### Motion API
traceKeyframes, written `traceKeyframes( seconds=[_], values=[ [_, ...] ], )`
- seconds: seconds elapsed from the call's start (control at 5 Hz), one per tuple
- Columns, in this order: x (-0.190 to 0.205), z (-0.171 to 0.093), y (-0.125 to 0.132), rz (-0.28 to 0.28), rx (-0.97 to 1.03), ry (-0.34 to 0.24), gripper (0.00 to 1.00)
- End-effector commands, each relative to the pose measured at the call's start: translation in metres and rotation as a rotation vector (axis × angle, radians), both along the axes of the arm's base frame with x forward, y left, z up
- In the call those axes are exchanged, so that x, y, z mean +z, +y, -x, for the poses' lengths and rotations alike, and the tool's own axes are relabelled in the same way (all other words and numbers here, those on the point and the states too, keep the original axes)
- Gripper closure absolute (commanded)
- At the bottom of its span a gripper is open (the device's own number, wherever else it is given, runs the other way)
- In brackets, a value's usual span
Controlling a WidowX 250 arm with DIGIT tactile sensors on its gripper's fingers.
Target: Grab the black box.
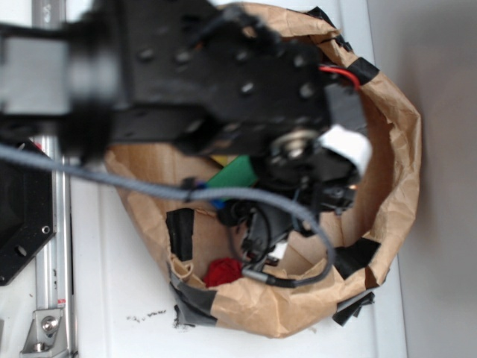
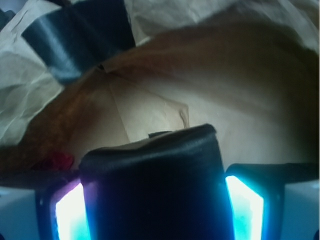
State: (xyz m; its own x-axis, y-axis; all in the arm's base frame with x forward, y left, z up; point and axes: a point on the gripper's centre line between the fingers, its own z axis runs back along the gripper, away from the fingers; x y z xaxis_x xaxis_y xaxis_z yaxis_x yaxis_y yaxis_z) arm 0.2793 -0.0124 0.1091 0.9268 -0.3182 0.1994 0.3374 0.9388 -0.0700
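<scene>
**Black box clamped between the fingers, inside the paper nest**

A white worktop (image 1: 119, 291) carries one crumpled brown paper nest (image 1: 399, 149), its raised wall patched with several strips of black tape (image 1: 181, 233). A metal rail (image 1: 52, 246) runs along the left edge of the worktop in the exterior view.

The robot arm (image 1: 194, 74) reaches over the nest from the left and hides most of its floor. The gripper (image 2: 154, 205) sits low inside the nest. In the wrist view its two fingers (image 2: 70, 210) glow blue-white on either side of one black box (image 2: 152, 185), both pressed against the box's sides, so the gripper is closed around it. The box is glossy, with a rounded top edge, and fills the gap between the fingers.

Three other things show inside the nest. One green block (image 1: 235, 175) lies partly under the arm, near the middle. One red object (image 1: 223, 271) lies by the near wall, to the left of the gripper; its shape is too blurred to name. A sliver of yellow (image 1: 221, 160) shows just above the green block. One grey cable (image 1: 112, 179) crosses the view and loops down beside the gripper.

Ahead of the box in the wrist view, the paper floor (image 2: 160, 112) is bare but for the red object at the left, up to the wall, which rises close on all sides.
</scene>
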Motion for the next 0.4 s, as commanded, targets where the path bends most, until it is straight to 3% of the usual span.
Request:
traceKeyframes(
  seconds=[0.0,0.2],
  values=[
    [0.043,-0.007,0.006,-0.022,0.36,0.02,1.0],
    [0.045,-0.013,0.017,-0.03,0.421,0.012,1.0]
  ],
)
